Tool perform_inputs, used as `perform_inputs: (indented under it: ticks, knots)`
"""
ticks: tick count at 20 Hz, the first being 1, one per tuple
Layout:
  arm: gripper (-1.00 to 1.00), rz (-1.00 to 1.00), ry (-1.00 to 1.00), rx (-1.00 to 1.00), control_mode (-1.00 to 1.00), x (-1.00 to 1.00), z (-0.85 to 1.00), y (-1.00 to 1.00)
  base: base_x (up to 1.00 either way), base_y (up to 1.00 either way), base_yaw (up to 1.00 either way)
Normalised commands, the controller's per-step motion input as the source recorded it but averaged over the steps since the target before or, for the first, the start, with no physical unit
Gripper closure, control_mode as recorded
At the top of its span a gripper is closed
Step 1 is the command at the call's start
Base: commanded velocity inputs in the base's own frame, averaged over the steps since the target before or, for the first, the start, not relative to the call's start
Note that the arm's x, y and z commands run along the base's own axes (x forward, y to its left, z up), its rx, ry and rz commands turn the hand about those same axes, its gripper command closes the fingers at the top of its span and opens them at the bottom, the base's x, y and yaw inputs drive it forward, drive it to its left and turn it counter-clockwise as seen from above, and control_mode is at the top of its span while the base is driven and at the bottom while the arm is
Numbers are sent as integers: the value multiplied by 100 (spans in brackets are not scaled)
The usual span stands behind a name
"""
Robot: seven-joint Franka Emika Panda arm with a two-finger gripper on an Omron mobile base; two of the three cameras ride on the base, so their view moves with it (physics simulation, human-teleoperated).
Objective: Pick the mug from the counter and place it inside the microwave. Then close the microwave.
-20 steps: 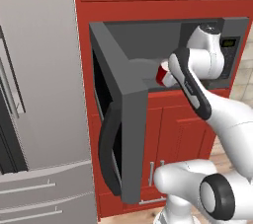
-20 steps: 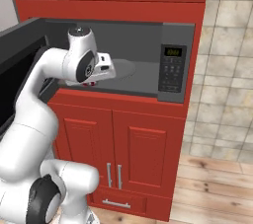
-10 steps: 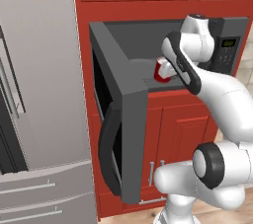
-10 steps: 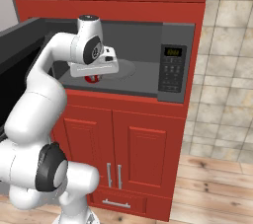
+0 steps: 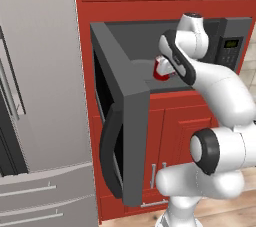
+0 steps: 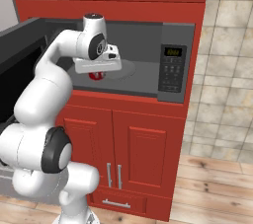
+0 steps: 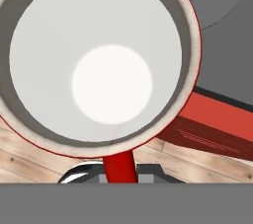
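Kid: Moved further in, the arm did! One second back the mug (image 5: 163,67) hung by the front of the microwave (image 6: 148,50). Now it hangs over the floor inside.

Dad: Right. The gripper (image 6: 97,67) is pinching the mug by its handle (image 7: 118,168). It looks like it isn't set down yet.

Kid: What's left?

Dad: Probably lower it, let go, pull out, then push the open door (image 5: 127,121) closed.

The robot's hand (image 6: 97,72) covers most of the red mug (image 6: 96,75). In the hand view the mug's (image 7: 99,60) left rim is cut off. The fridge (image 5: 40,96) runs off the left edge.
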Motion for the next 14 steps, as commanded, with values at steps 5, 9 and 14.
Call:
perform_inputs:
  ticks: [5,9,14]
  knots:
    - [100,-2,-2,0,-100,29,-19,0,0,0,0]
    - [100,0,-1,0,-100,11,-1,0,0,0,0]
    - [100,0,0,0,-100,6,-1,1,0,0,0]
